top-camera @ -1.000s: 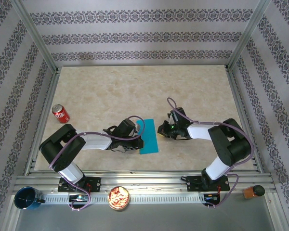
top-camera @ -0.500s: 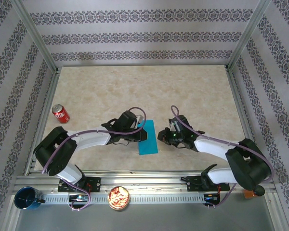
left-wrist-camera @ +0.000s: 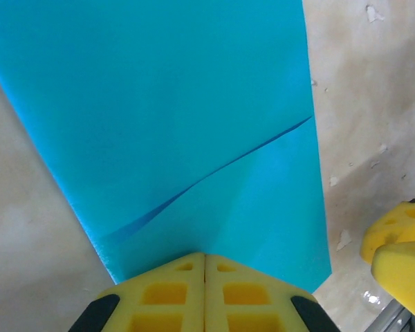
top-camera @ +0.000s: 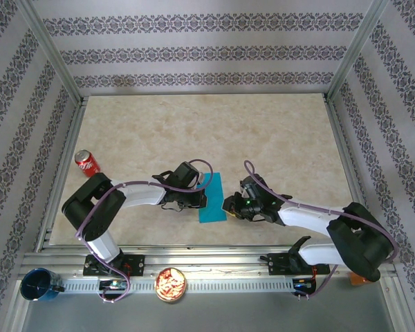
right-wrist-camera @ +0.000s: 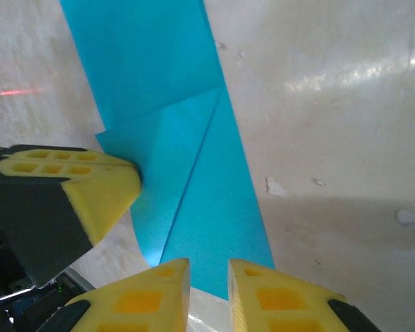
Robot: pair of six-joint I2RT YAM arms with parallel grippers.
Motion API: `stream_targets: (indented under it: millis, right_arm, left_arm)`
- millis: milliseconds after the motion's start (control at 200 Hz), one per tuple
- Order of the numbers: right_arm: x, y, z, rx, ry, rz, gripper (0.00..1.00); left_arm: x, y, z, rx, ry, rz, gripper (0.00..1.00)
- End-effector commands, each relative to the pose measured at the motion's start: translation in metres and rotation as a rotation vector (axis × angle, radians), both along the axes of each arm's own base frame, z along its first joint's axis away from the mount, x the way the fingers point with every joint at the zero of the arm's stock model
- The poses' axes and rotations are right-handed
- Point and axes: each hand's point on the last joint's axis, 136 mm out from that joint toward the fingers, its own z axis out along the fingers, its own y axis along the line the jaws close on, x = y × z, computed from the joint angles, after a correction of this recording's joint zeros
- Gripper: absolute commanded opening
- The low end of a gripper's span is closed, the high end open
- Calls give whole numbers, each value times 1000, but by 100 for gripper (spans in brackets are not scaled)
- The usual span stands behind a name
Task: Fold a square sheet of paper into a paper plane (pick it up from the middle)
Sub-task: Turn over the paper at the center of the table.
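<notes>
Touching the folded turquoise paper [top-camera: 212, 196], left gripper [left-wrist-camera: 205, 257] tips together | right gripper [right-wrist-camera: 208, 264] slightly apart | left, red can [top-camera: 87, 164], lettering unreadable

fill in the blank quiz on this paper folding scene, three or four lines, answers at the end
1. The soda can near the table's left edge is ___ in colour.
2. The left end effector has its fingers pressed ___, with no space showing.
3. The right end effector shows a narrow ___ separating its fingers.
4. The folded paper lies ___ those two end effectors.
Missing words: red; together; gap; between.
</notes>
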Motion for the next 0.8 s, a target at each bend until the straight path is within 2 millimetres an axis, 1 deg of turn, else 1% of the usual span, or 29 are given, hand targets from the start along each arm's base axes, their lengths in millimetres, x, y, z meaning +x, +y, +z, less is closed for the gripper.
stream_targets:
  millis: [0, 140, 280, 485, 595, 699, 794]
  right_arm:
    - [-8, 1, -10, -20, 61, -11, 24]
    - [-12, 5, -19, -46, 96, -2, 25]
    - [-10, 7, -25, -68, 103, -6, 27]
    - [5, 22, -16, -40, 66, 9, 30]
    - [17, 23, -7, -26, 21, -10, 36]
    - [27, 24, -1, -7, -4, 2, 37]
    - [34, 25, -1, 16, -4, 17, 38]
  left_arm:
    - [-5, 9, -12, 36, 29, -17, 5]
    - [-9, 11, -18, 33, 43, -7, 5]
    - [-8, 11, -17, 25, 42, 0, 4]
    - [-5, 9, -15, 17, 37, 7, 4]
    - [-3, 9, -14, 21, 30, 6, 3]
    - [-3, 9, -14, 16, 24, 7, 3]
    - [-3, 7, -15, 13, 30, 3, 4]
